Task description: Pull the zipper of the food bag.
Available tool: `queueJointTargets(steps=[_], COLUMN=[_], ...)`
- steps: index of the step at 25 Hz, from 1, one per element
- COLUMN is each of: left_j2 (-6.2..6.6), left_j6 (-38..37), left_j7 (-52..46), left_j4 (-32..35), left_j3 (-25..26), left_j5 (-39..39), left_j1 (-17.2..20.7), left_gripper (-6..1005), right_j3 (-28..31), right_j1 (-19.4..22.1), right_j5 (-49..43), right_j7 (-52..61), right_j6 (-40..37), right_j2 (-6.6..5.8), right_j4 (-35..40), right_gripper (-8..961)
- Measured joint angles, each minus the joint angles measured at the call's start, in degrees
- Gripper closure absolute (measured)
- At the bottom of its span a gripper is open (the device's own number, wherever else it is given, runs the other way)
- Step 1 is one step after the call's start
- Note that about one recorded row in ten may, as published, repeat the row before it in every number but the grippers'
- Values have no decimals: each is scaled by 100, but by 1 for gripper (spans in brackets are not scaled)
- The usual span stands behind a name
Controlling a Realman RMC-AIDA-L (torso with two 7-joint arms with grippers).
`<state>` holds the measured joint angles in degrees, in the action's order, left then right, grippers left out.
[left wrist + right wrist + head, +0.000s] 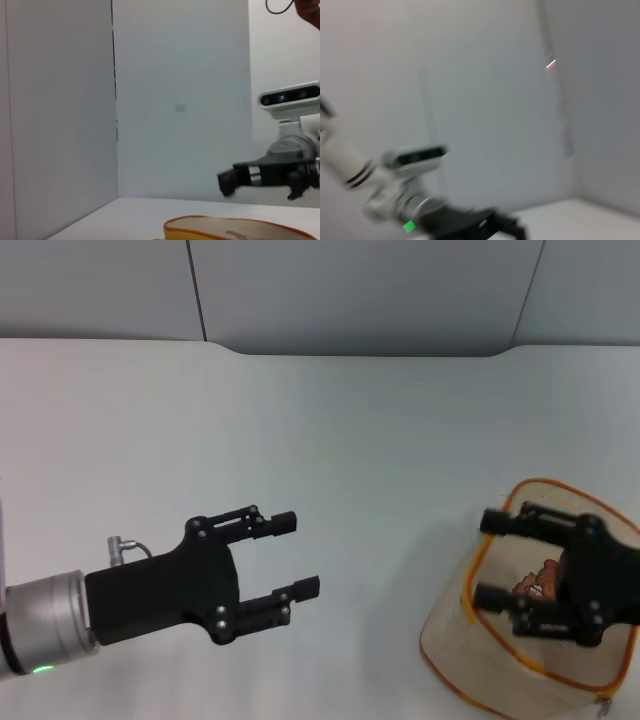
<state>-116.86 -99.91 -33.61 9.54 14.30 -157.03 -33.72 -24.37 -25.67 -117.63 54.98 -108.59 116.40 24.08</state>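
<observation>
While the left hand [300, 555] hangs wide apart, the right hand [492, 560] spreads wide over the food bag [470, 650].

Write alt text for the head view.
Open right gripper hovers over the beige food bag at the white table's right edge; open left gripper hangs apart on the left, holding nothing.

My left end effector [296, 555] is black, with two flat fingers and small silver screws. Behind it sits a shiny silver wrist ring [48, 618] with a little green light and a thin grey cable. My right end effector [490, 560] is black too, with the same small screws.
</observation>
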Motion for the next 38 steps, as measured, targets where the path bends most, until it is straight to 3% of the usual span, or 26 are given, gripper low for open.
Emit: queueJointTargets(steps=[5,13,38], left_j2=[15,11,-22], left_j6=[-320,-419,-446], left_j7=[-118,-253,-195], left_j4=[212,382,391], left_j3=[-166,-270,-215], left_j5=[-24,-16,1], left_j1=[14,2,70], left_gripper=[323,222,221], right_j3=[-651,-847,-806], right_j1=[-231,-341,-278], right_j5=[-4,-6,43], right_j7=[175,230,12], right_j6=[6,94,383], right_j2=[-31,20,171], right_j4=[67,148,183], right_gripper=[202,164,164])
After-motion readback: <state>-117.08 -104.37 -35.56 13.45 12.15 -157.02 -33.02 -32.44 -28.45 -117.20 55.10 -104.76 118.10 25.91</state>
